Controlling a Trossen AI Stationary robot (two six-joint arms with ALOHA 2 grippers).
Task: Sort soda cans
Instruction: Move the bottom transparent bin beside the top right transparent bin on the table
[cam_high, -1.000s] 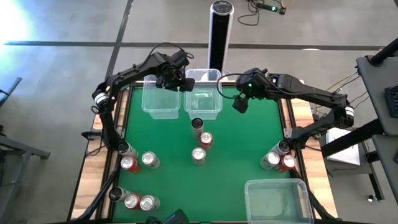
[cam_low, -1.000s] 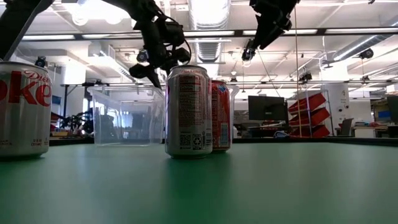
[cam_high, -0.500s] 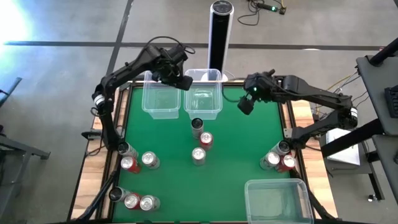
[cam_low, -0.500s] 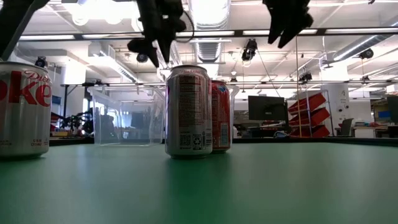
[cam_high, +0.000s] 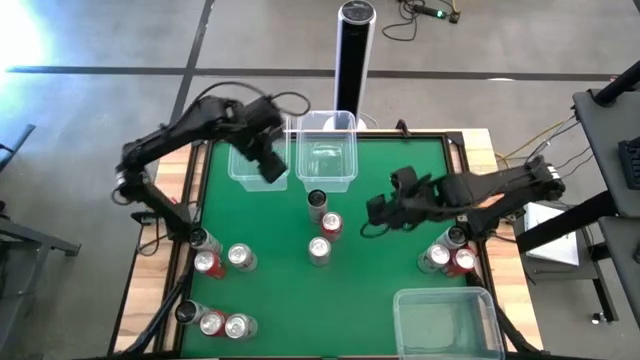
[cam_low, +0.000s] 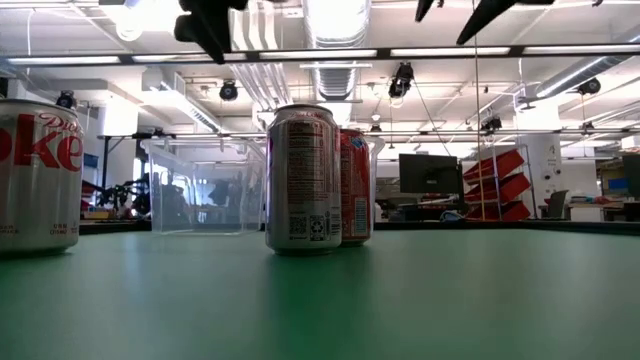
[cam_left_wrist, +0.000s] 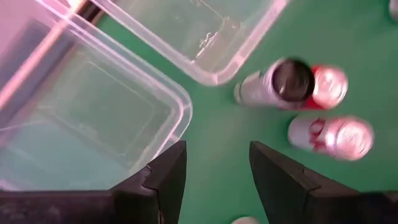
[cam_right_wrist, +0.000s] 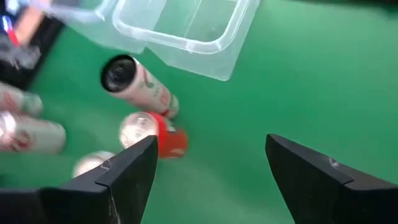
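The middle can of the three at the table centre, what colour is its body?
Red can, clearest in the right wrist view.

Silver can (cam_low: 303, 178) stands upright mid-table, a red can (cam_low: 355, 186) tucked right behind it, clear tub (cam_low: 203, 186) beyond, Diet Coke can (cam_low: 37, 175) far left of it

Green table (cam_high: 380, 290): soda cans (cam_high: 320, 225) standing, three clear tubs (cam_high: 443, 318).
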